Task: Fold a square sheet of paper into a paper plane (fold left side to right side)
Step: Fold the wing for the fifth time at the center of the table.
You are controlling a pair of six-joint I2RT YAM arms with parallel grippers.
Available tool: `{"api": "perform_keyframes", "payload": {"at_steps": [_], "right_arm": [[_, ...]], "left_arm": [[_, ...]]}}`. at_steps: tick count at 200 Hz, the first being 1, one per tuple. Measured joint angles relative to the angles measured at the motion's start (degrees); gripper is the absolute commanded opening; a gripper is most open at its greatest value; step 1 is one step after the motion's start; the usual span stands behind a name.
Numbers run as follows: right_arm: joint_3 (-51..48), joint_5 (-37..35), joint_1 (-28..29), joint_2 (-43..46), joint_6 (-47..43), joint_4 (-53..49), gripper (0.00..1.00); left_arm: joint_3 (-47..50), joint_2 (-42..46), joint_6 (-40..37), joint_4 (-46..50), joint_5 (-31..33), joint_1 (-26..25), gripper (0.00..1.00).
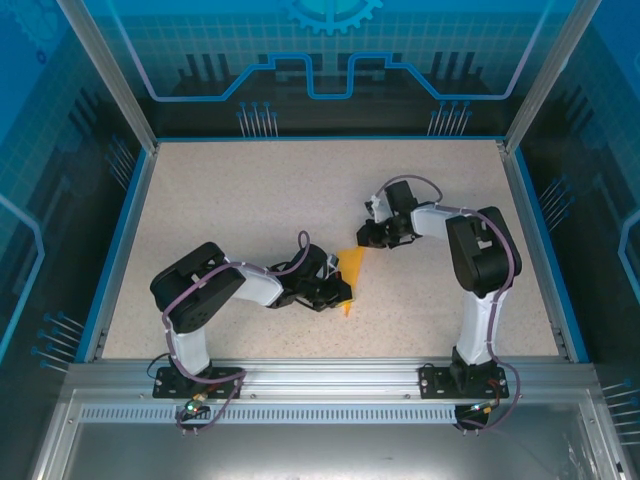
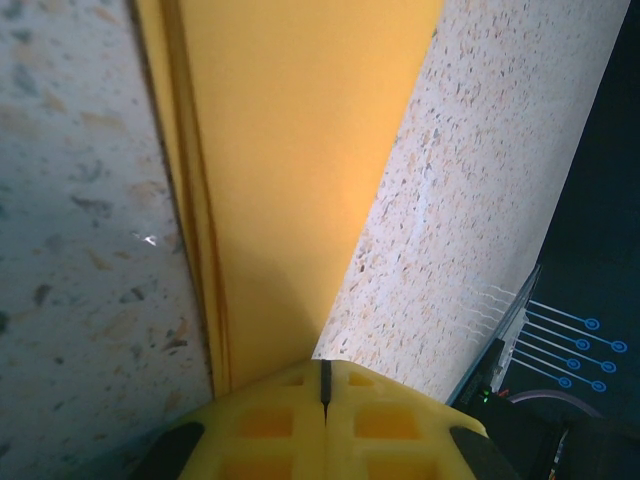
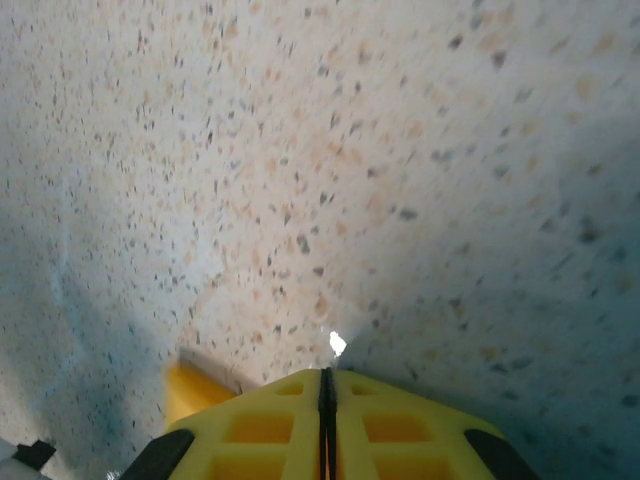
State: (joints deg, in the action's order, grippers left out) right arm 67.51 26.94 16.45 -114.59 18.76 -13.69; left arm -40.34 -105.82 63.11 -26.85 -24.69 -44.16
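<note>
The paper plane (image 1: 351,277) lies mid-worktop (image 1: 250,190), already a narrow creased dart, with the left tool (image 1: 338,293) pressed together over its near end and the right tool (image 1: 368,238) pressed together by a corner of its wide far end, so the folding looks nearly done, perhaps only flattening left.

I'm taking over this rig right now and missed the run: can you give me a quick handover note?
Left gripper: shut, tips on the near part of the narrow folded orange-yellow paper plane.
Right gripper: shut, at a corner of its wide far end.
Whether either pinches it is unclear.
The plane lies on the speckled tabletop between the arms, layered edges along one side.
Done: sheet folded narrow.
Left: probably pressing the left-to-right crease, then letting go.
</note>
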Motion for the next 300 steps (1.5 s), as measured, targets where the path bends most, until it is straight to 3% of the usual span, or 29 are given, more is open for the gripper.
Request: {"api": "perform_keyframes", "payload": {"at_steps": [60,119,148,201,300], "right_arm": [[0.9,-1.4,-1.0,5.4,-0.4,-1.3,0.12],[-14.1,3.0,4.0,19.4,4.0,3.0,0.12],[-19.3,5.4,7.3,17.2,6.7,4.8,0.12],[-17.2,5.4,7.9,10.2,8.6,4.5,0.11],[-12.6,3.9,8.3,7.8,8.7,-1.4,0.1]], "left_arm": [[0.0,0.0,0.0,0.0,0.0,0.0,0.0],[-0.1,0.1,-0.1,0.2,0.0,-0.1,0.0],[-0.3,0.1,-0.2,0.7,0.0,-0.2,0.0],[-0.4,0.6,-0.5,2.0,0.2,-0.3,0.0],[-3.7,9.9,-6.1,11.8,0.0,-0.9,0.15]]}}
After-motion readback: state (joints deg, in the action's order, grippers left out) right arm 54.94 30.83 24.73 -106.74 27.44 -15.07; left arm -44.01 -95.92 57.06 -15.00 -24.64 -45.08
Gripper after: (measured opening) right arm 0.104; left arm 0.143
